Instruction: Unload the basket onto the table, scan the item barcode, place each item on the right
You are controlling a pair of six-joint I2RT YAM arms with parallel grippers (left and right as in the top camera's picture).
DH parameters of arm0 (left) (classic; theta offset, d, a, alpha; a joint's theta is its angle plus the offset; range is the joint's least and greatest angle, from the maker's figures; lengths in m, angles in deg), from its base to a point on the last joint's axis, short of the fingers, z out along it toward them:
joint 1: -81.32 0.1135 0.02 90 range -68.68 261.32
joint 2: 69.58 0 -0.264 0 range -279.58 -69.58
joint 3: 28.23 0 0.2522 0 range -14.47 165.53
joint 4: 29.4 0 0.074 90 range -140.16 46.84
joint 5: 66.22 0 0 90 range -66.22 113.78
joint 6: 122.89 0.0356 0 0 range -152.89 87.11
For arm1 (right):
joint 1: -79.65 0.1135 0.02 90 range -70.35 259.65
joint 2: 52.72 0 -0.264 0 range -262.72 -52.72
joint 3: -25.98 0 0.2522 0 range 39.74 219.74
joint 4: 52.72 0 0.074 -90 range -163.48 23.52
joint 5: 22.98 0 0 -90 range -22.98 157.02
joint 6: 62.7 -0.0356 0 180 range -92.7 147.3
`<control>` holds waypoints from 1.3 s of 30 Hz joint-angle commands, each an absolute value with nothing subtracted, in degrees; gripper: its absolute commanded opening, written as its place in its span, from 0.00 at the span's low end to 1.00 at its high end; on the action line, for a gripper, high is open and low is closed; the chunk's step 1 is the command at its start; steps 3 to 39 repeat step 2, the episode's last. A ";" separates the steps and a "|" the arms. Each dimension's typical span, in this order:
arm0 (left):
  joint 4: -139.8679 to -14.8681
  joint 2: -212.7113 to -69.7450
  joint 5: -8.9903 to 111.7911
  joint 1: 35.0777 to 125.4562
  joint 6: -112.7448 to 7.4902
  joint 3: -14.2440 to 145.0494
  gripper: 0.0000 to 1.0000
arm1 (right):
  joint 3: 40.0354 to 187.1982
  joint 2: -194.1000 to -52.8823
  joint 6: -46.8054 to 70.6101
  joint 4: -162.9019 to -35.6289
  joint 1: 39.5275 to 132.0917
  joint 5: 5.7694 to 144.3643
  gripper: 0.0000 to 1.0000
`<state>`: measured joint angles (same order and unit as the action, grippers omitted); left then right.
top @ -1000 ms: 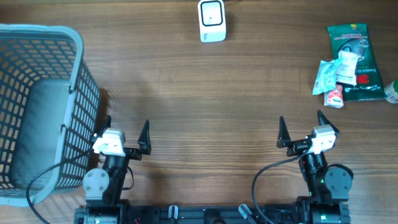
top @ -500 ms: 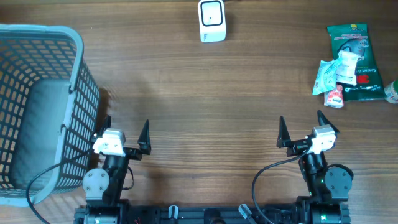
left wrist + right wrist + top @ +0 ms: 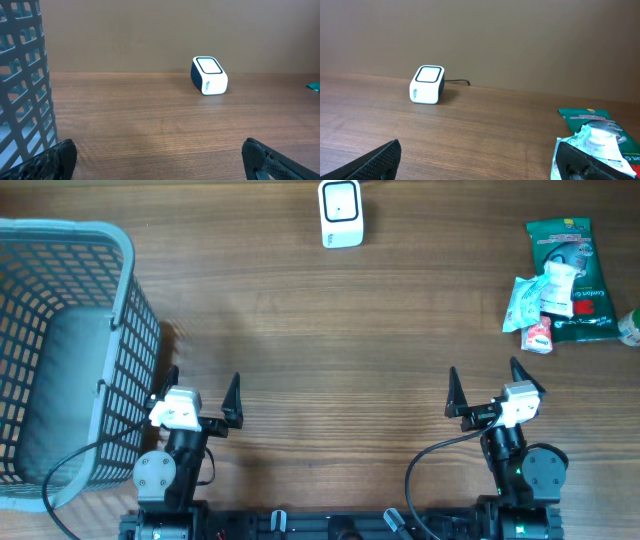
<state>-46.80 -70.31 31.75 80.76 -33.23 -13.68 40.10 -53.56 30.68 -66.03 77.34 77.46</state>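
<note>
Packets [image 3: 555,290] in a small heap at the far right corner of the worktop [image 3: 340,330], well apart from both arms. Bottom layer is a flat green pouch [image 3: 575,240]. A crinkled white sachet [image 3: 548,292] lies on top of it, and a smaller red-and-white packet [image 3: 538,333] sits at the heap's near edge. Cannot tell which one is to be scanned; no barcode shows in any view.

Handling, my guess: all are light, soft film packs, probably slippery, and likely to buckle or slide rather than lift cleanly. Nothing looks fragile. The top sachet seems the easiest take. Pinch across a raised crimped edge rather than flat on its face, and keep off the printed code so it can face the reader. They overlap, so one may drag a neighbour along.

Reader: a barcode scanner [image 3: 341,213], a small white box with its window up, at the far centre edge, its cable [image 3: 457,81] trailing behind. A grey mesh basket [image 3: 60,350] stands far left.

Arms: both folded low over their bases at the near edge, wrists level, pointing out across the worktop. The left tool [image 3: 203,388] is spread wide with nothing in it, just beside the basket wall. The right tool [image 3: 485,380] is likewise wide and empty. It belongs to the nearer arm, and the heap shows at the right of its wrist view.
</note>
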 commanded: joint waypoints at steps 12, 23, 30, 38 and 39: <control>-46.87 -69.85 31.20 81.17 -33.75 -14.13 1.00 | 40.04 -52.93 31.75 -65.77 77.43 77.11 1.00; -46.87 -69.85 31.20 81.17 -33.75 -14.13 1.00 | 40.04 -52.93 31.75 -65.77 77.43 77.11 1.00; -46.87 -69.85 31.20 81.17 -33.75 -14.13 1.00 | 40.04 -52.93 31.75 -65.77 77.43 77.11 1.00; -46.87 -69.85 31.20 81.17 -33.75 -14.13 1.00 | 40.04 -52.93 31.75 -65.77 77.43 77.11 1.00; -46.87 -69.85 31.20 81.17 -33.75 -14.13 1.00 | 40.04 -52.93 31.75 -65.77 77.43 77.11 1.00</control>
